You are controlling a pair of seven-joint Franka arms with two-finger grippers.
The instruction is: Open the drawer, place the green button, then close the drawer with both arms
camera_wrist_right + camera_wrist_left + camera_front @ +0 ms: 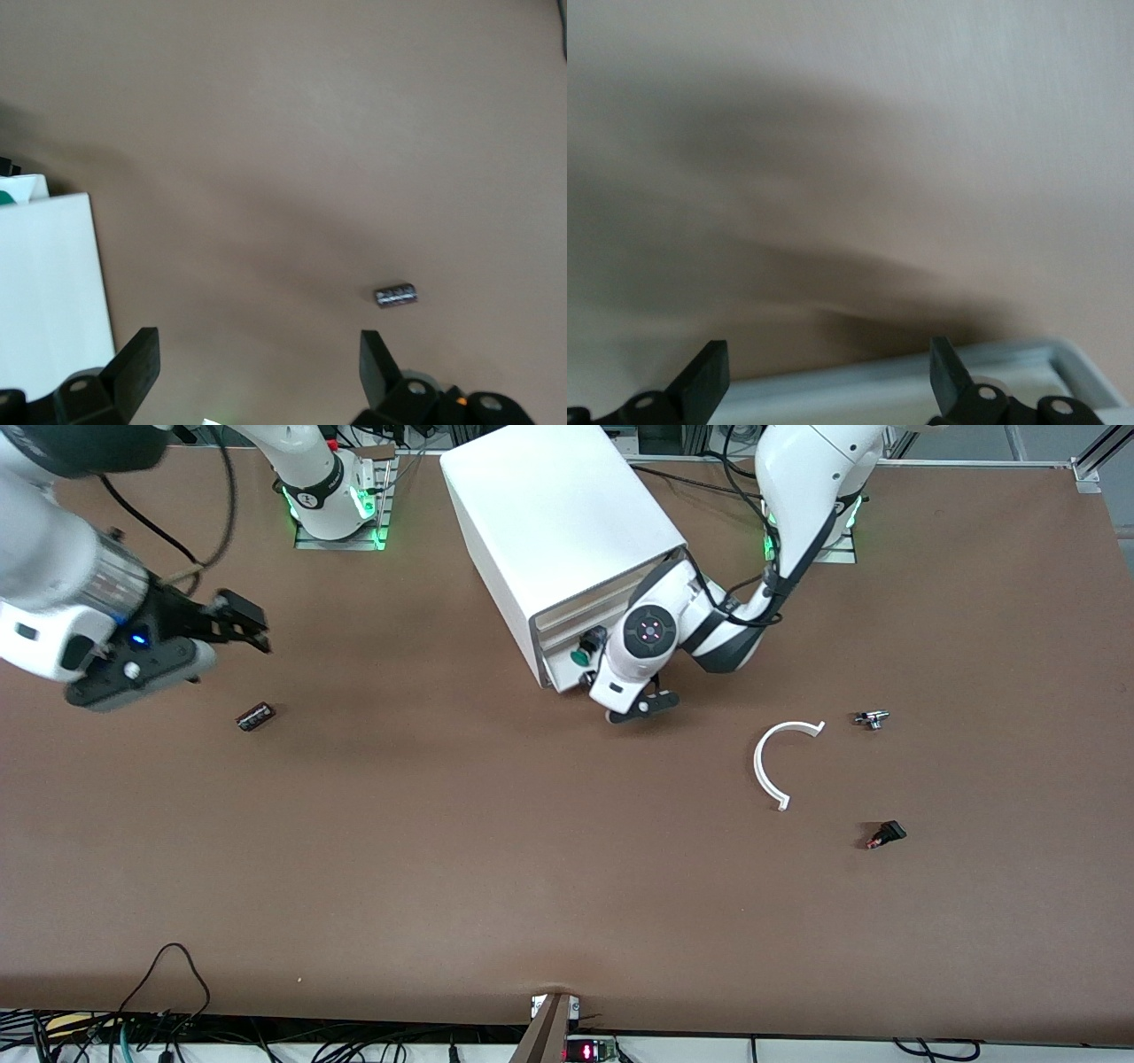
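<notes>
The button (582, 657) already lies in the drawer (560, 666), its green cap showing in the tray that juts from the foot of the cabinet (558, 522) in the upper middle of the front view. So opening and placing look done, and the step in hand is the closing. I judge the task to be near its end.

The left gripper (645, 708) sits low at the drawer's front, just below the cabinet in the frame, with its arm folded down from the base at the top edge and the wrist bent toward the table. Its fingers (709, 376) are spread wide and pinch nothing. The left wrist view shows the drawer's pale rim (1028, 354) running between them along the bottom of the picture.

The right gripper (257, 629) is moving in the upper part of the front view, at the right arm's end of the table. It is over bare tabletop above a small dark cylinder (255, 716), its fingers (133, 363) likewise spread and empty.

The next move calls for a flat, square push on the drawer's front, straight along its slide into the cabinet. An off-centre shove could skew the light tray or jam it — or slide the whole cabinet. The right arm could usefully brace the cabinet.
</notes>
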